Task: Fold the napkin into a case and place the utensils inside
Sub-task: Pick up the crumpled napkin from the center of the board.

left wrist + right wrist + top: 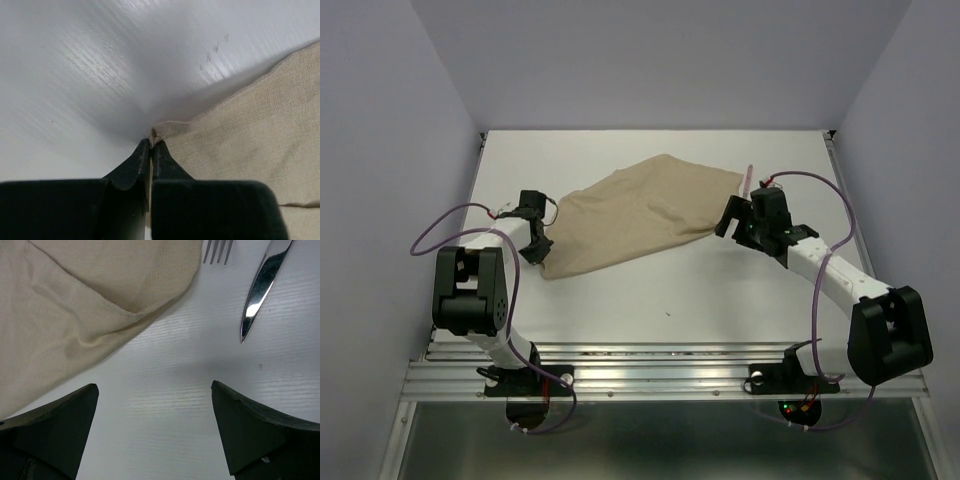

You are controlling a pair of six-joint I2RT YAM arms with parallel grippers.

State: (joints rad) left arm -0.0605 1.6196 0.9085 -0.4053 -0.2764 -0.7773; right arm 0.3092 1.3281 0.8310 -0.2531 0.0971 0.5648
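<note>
The tan napkin lies spread and wrinkled across the middle of the white table; no case is in view. My left gripper is at the cloth's near-left corner. In the left wrist view, the gripper is shut on that corner of the napkin, with a nub of fabric pinched at the fingertips. My right gripper hangs open by the napkin's right edge. In the right wrist view, the gripper has only bare table between its fingers. Beyond it lie the napkin, the fork tines and the knife blade. A pinkish utensil handle pokes out behind the right wrist.
Grey walls enclose the table on the left, back and right. An aluminium rail carrying both arm bases runs along the near edge. Purple cables loop off each arm.
</note>
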